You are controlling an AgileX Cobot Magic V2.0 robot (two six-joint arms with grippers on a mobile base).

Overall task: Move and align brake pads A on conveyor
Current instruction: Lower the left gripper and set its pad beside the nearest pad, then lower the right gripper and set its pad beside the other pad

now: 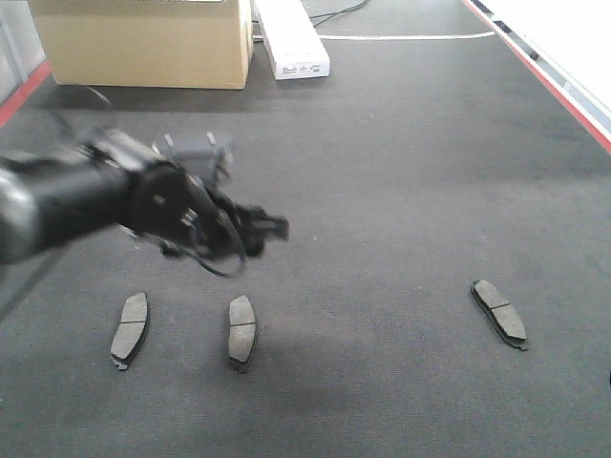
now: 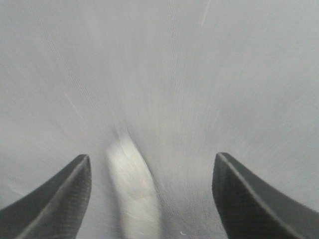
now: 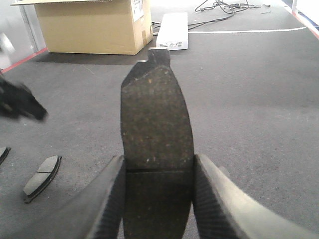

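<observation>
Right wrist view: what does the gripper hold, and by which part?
A brake pad, clamped by the right gripper across its long edges, near the cross groove.

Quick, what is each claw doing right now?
Left gripper: open, holding nothing.
Right gripper: closed on a brake pad.

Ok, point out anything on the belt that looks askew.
The right-hand brake pad lies slanted, far from the two left pads, which sit roughly parallel. A fourth pad is clamped in the right gripper, off the conveyor.
</observation>
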